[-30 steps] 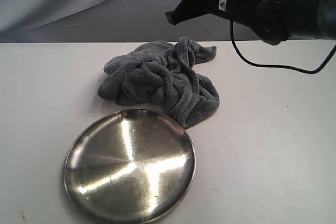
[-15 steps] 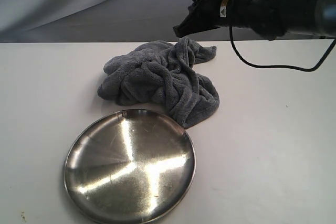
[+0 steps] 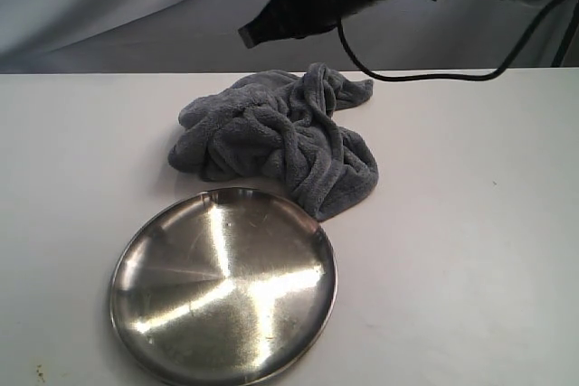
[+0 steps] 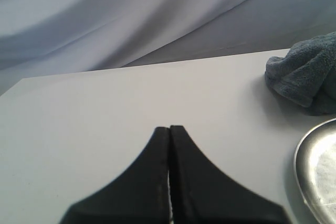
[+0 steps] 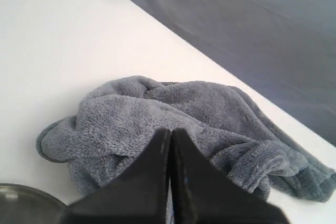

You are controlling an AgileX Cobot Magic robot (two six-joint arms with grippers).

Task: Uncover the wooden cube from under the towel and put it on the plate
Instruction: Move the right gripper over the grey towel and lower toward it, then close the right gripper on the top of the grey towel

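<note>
Above the far side of the crumpled dark grey plush towel (image 3: 276,137) hangs the right tool (image 3: 251,35), jaws pressed together, empty. Left tool (image 4: 169,129) is likewise closed over the white worktop (image 3: 470,223). Tan wooden cube isn't visible, prob. under the cloth. Round shiny steel plate (image 3: 226,287) lies bare, touching the towel's near edge. Step looks like the approach to uncover. Next: open jaws, drop, pinch a fold & drag it clear.

Left claw (image 4: 169,128), right claw (image 5: 170,130): both closed
</note>
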